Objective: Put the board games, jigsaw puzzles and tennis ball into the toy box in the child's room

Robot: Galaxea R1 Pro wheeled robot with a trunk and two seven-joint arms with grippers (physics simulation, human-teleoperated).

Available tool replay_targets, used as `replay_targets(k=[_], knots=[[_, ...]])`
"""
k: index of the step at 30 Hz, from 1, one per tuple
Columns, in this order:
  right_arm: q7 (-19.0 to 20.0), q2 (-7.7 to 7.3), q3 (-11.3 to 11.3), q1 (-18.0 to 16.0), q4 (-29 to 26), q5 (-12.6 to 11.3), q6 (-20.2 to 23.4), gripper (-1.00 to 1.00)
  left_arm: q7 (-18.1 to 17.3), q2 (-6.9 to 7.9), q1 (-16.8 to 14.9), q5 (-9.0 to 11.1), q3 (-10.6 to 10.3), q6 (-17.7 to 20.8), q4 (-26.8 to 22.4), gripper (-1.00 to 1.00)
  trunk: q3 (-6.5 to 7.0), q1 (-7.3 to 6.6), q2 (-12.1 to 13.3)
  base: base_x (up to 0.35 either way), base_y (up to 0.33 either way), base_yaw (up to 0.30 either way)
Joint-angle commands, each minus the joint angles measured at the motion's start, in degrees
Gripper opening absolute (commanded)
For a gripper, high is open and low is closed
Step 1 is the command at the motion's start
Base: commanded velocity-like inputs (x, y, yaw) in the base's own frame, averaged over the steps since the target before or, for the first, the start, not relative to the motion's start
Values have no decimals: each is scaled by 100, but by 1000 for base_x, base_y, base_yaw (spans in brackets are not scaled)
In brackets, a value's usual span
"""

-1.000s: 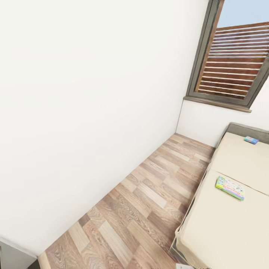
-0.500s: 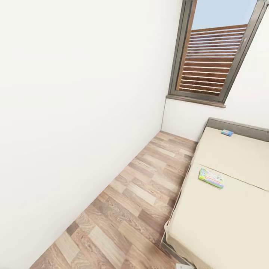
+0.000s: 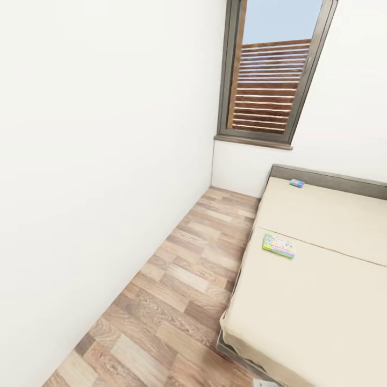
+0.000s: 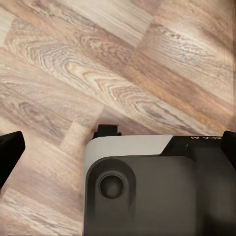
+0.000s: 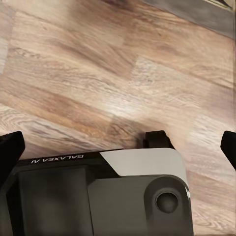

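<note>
Bed [image 3: 322, 301]: Skip-Bo box [image 3: 278, 245] mid-mattress; blue game [image 3: 296, 183] by the headboard.
Fingers: both pairs spread, empty.
Advice: drive alongside the bed first.

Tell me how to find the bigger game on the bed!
Look at the wide beige bed beside the wood floor, under the tall window. Near its floor-side edge lies a flat green and yellow board game with bright printing. The other game is smaller, blue, and sits far up by the grey headboard.
</note>
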Motion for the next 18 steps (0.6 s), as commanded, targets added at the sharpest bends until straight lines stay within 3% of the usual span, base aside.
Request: replay_targets(k=[1, 18], knots=[[-12, 5, -32, -2, -11, -26, 26, 100, -8, 0, -2, 27, -6, -18, 3, 100, -6, 1, -4, 0, 0, -280], [-12, 5, -30, -2, -11, -26, 26, 100, -8, 5, -2, 27, -6, -18, 3, 100, -6, 1, -4, 0, 0, -280]])
